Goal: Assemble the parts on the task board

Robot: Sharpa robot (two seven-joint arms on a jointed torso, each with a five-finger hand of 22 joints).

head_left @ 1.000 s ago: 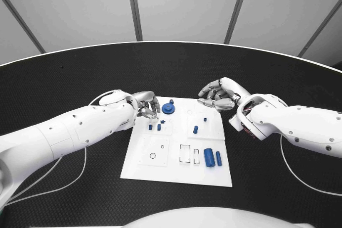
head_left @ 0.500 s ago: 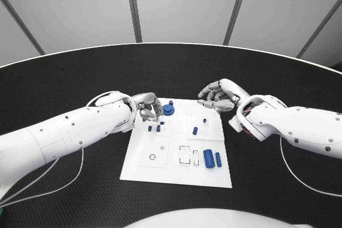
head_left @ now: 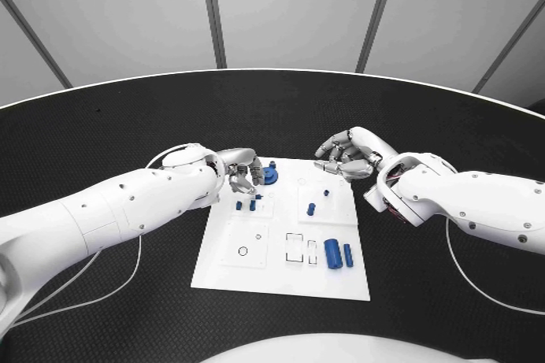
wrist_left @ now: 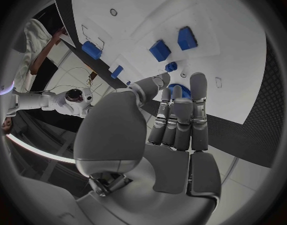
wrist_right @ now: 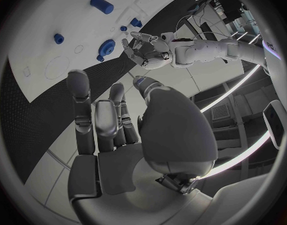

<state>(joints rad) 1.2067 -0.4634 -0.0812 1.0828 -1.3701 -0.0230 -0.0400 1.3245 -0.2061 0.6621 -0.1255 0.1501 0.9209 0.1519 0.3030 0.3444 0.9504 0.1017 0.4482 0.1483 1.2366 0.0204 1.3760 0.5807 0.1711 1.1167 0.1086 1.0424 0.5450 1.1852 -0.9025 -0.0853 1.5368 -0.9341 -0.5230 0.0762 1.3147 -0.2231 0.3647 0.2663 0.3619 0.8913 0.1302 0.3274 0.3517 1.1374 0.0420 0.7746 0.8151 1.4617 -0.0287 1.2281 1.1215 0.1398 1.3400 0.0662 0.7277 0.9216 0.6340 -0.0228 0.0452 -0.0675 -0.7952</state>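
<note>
Your left hand (head_left: 239,174), fingers together and holding nothing I can see, reaches for the small blue part just in front of the big blue gear (head_left: 269,173) at the task board's (head_left: 284,280) eleven o'clock corner; next, grip it, while your right hand (head_left: 344,153) waits curled, holding nothing.

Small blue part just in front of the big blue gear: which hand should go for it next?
Left, probably. The left hand hovers right beside the small blue part, holding nothing. The right hand sits off the board's far right corner, farther away.
</note>
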